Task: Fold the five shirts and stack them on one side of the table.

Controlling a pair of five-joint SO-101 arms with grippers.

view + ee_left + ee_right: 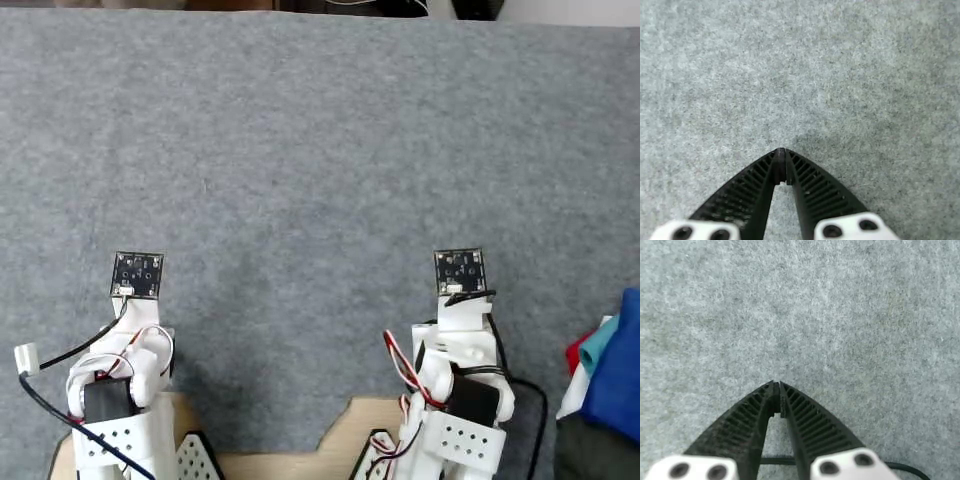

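Your two arms sit side by side at the near edge of the grey felt mat, the left arm and the right arm both mounted on a wooden board that pokes out from under the felt. Nothing lies between them and the far side of the table.

The shirts are heaped at the table's right edge, just beside your right arm and cut off by the frame. You can pick out five colours in the heap: blue, teal, red, a white strip and something dark at the bottom. Whether each is a separate shirt cannot be told. None looks folded.

A black cable loops on the felt between the right arm's base and the heap, the one thing lying in that gap.

Your left gripper points down at bare felt with its jaws closed, tips meeting and holding nothing. Your right gripper is the same: tips together over bare felt, nothing between them.
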